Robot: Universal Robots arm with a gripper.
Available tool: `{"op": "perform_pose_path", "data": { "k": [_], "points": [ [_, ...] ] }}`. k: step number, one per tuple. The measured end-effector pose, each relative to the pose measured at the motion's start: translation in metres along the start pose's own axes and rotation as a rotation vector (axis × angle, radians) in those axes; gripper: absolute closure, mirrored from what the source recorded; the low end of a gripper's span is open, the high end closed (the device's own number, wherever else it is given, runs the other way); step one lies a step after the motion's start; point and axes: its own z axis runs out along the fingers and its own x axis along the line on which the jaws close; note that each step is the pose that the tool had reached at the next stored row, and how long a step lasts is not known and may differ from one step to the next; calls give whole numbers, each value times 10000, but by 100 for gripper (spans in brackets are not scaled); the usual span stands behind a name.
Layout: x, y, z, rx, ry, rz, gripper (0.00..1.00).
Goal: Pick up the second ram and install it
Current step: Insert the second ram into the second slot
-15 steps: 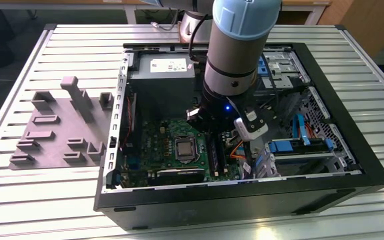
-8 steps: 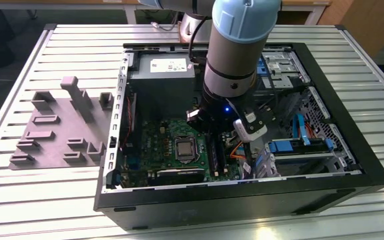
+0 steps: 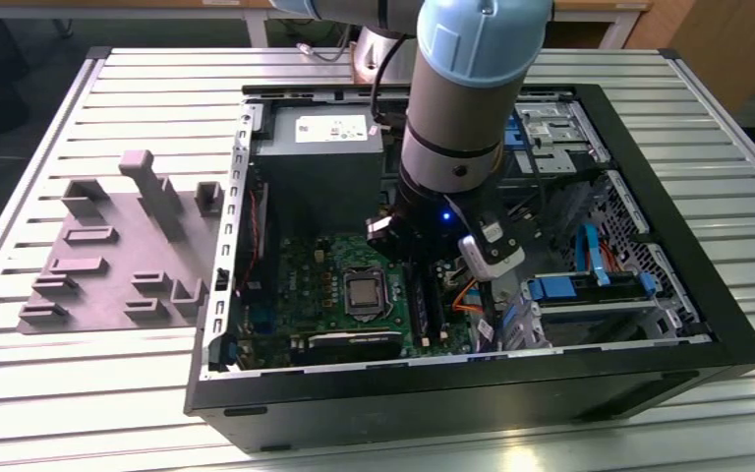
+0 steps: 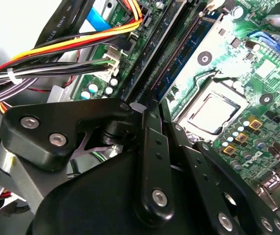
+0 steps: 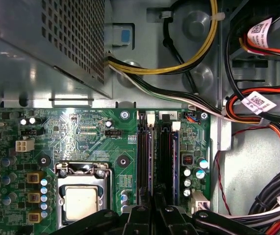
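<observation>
Here the gripper (image 5: 154,208) was low over the black socket rails (image 5: 152,156), fingers close together on the second ram (image 5: 155,198); tilted, it could jam in the slot.

An open black computer case (image 3: 483,388) lay on a ribbed metal table (image 3: 129,88). A robot arm (image 3: 463,108) reached down inside it, its end effector (image 3: 433,258) low over the green circuit board (image 3: 338,295). A mauve-grey plastic fixture (image 3: 109,251) sat beside the case, toward the exterior view's left.
</observation>
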Motion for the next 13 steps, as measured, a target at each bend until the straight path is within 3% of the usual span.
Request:
{"op": "perform_pose_path", "data": {
  "k": [13],
  "points": [
    [0,0,28,2,1,0,86]
  ]
}}
